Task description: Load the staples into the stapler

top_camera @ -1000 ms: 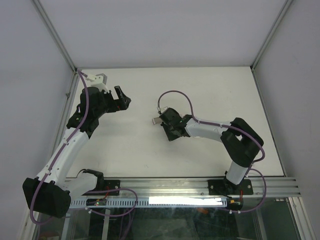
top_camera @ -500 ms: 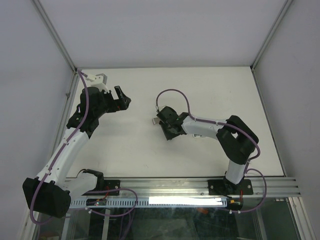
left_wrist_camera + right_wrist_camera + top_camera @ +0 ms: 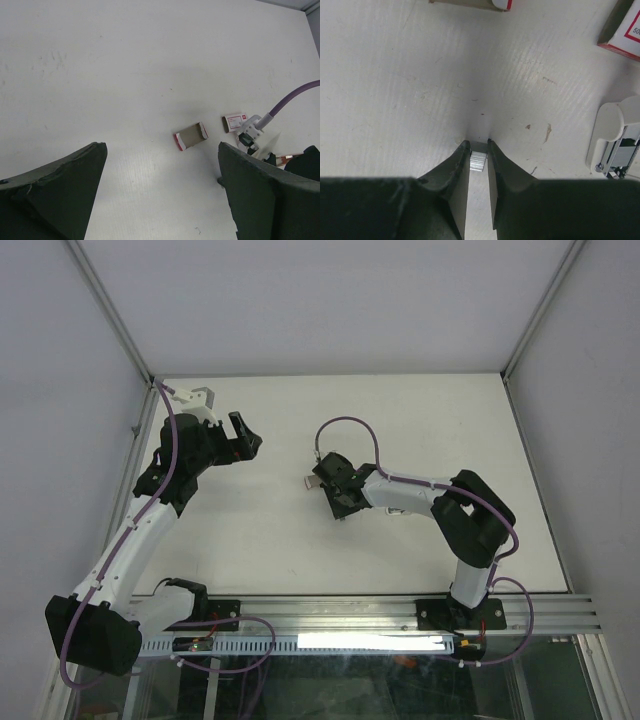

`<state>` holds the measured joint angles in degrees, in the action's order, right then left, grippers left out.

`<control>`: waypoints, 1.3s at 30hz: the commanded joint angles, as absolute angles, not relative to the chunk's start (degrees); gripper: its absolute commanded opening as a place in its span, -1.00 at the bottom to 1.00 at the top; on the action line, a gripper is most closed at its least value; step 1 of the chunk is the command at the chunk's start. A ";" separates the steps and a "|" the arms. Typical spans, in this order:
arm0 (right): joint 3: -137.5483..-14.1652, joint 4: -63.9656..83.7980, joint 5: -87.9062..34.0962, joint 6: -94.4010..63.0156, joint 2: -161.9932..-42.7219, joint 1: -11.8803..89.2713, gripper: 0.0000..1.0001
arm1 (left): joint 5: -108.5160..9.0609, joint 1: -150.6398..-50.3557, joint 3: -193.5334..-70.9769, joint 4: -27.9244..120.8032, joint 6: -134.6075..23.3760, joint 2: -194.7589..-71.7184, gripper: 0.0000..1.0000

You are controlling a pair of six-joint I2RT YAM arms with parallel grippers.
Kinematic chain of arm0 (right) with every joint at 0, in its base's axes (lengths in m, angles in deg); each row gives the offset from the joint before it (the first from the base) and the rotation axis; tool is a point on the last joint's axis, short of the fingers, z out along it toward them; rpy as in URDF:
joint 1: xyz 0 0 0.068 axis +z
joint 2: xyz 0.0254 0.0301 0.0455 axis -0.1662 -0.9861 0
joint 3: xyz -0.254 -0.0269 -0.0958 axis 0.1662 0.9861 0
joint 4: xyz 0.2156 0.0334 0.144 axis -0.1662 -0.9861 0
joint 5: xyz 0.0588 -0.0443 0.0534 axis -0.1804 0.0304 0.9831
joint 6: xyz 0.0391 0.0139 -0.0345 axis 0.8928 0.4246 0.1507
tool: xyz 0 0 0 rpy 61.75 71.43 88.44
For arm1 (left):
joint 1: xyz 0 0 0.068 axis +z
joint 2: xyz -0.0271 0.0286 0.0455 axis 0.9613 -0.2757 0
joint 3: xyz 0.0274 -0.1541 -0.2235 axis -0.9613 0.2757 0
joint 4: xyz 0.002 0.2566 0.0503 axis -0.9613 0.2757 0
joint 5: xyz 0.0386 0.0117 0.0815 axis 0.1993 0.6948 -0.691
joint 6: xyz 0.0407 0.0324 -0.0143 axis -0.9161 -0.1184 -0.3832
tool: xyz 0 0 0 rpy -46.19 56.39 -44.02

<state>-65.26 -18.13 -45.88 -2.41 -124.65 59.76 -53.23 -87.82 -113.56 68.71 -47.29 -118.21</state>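
My right gripper (image 3: 478, 145) is down at the table, jaws nearly closed on a short silvery strip of staples (image 3: 478, 161). It sits mid-table in the top view (image 3: 341, 510). The greyish inner tray (image 3: 191, 136) with red ends and the red-and-white sleeve (image 3: 235, 121) lie just beyond it; both also show at the top of the right wrist view, tray (image 3: 470, 3), sleeve (image 3: 626, 29). A white-and-metal piece, probably the stapler (image 3: 615, 137), lies to the right of the fingers; no pink shows. My left gripper (image 3: 161, 165) is open and empty, raised at the far left (image 3: 243, 433).
A purple cable (image 3: 345, 426) loops over the right wrist. The enclosure's walls and metal frame (image 3: 120, 340) border the white table (image 3: 430, 420) on three sides. Nothing lies on the table below the left gripper.
My right gripper has shifted slightly to the left while staying low on the table. The left arm has not moved.
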 commanded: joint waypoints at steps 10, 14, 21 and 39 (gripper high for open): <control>-68.25 -23.49 -49.12 4.00 -123.87 61.00 -0.41 | -52.66 -87.62 -113.76 66.74 -48.30 -117.33 0.98; -67.88 -23.16 -48.92 4.80 -124.16 61.16 -0.48 | -52.64 -87.62 -113.70 66.74 -48.30 -117.08 0.98; -68.58 -22.68 -48.75 5.58 -125.37 61.20 -0.52 | -52.79 -87.62 -113.67 66.74 -48.39 -116.90 0.98; -69.83 -23.71 -50.33 6.54 -127.10 61.03 -0.55 | -52.88 -87.63 -113.57 66.78 -48.48 -116.54 0.98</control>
